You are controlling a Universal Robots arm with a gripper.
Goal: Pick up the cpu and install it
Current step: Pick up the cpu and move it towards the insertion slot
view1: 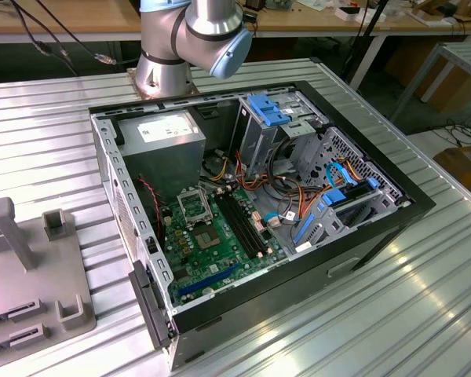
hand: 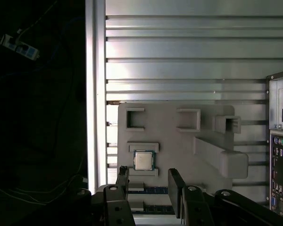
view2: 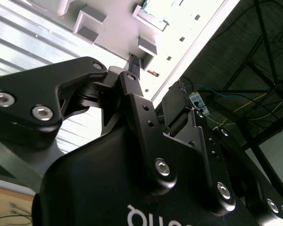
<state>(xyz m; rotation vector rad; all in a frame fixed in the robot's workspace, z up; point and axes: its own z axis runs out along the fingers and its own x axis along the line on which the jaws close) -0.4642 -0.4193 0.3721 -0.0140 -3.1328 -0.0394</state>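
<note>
end effector [hand: 148, 178] near cpu [hand: 142, 160] in holder [hand: 177, 153]

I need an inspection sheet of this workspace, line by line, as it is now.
Surface: ribbed metal table.
Job's things: cpu lies flat in a grey tray; socket sits on the board inside the open computer case.
Clutter: empty holders on the tray.
Gripper: fingers open, holding nothing, above the tray near the cpu.
Cables: orange and blue cables inside the case.
Surroundings: wooden benches behind the table.
</note>
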